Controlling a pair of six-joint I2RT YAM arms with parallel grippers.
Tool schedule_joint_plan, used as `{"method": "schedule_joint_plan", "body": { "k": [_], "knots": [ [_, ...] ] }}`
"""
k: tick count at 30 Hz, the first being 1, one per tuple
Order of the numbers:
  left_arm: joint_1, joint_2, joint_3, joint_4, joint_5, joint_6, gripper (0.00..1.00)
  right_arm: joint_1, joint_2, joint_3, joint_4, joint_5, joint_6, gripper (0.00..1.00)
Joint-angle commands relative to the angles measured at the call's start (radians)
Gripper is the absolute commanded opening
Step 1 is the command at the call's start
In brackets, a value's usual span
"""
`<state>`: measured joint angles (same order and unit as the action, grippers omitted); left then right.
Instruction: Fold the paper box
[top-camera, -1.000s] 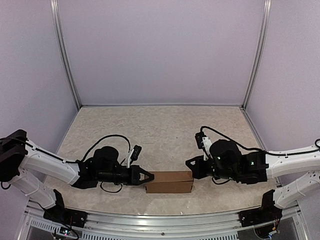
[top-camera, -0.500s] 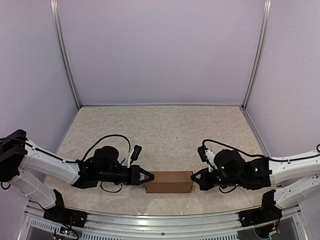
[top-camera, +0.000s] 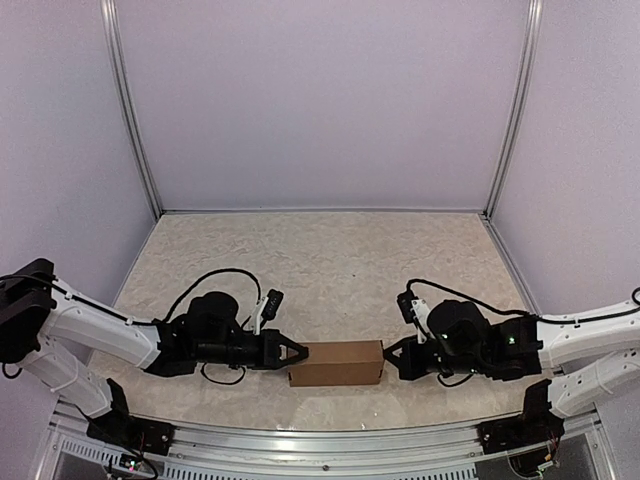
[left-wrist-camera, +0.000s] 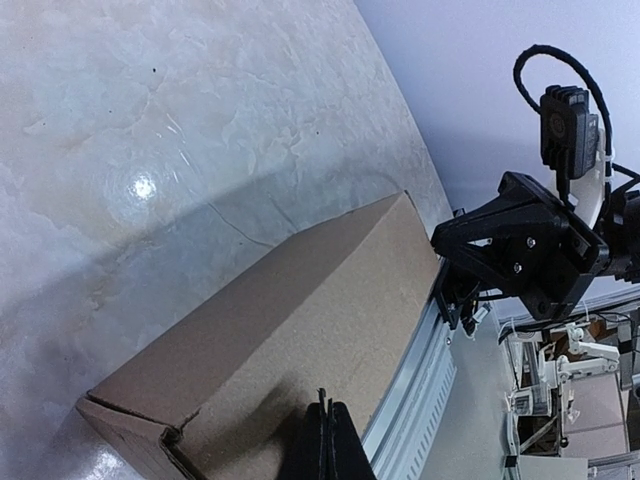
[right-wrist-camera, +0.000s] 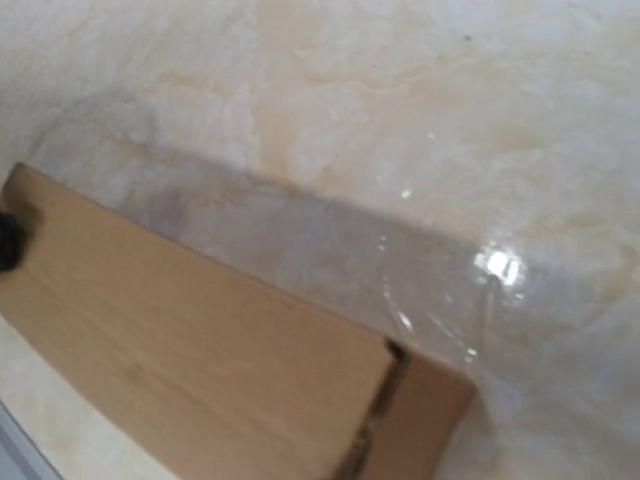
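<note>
The paper box (top-camera: 337, 363) lies near the front edge of the bench (top-camera: 320, 260), folded into a carton. Left jaws and right jaws, both pressed together, poke its two ends. Next, I think: push the end flaps flat.

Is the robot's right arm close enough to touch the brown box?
Probably yes. The right gripper, shut, sits at the right end of the box with nothing between them; whether it touches is hard to tell. The left gripper is at the other end.
</note>
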<state>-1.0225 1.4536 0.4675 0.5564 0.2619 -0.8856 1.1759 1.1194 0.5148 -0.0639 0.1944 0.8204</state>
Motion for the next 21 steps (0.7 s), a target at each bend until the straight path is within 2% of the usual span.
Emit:
{"method": "schedule_joint_plan", "body": {
  "k": [1,12,15,21],
  "knots": [
    [-0.002,0.013,-0.007,-0.198,-0.032,0.030,0.00,0.007,-0.033,0.055,-0.122,0.019,-0.041,0.00],
    [0.003,-0.148,0.109,-0.411,-0.115,0.125,0.00,0.008,-0.071,0.097,-0.111,-0.131,-0.159,0.00],
    [0.002,-0.203,0.134,-0.453,-0.165,0.155,0.00,0.013,-0.049,0.086,-0.083,-0.180,-0.176,0.00],
    [0.034,-0.309,0.171,-0.576,-0.286,0.222,0.00,0.043,0.045,0.089,-0.072,-0.181,-0.214,0.00]
  ]
}}
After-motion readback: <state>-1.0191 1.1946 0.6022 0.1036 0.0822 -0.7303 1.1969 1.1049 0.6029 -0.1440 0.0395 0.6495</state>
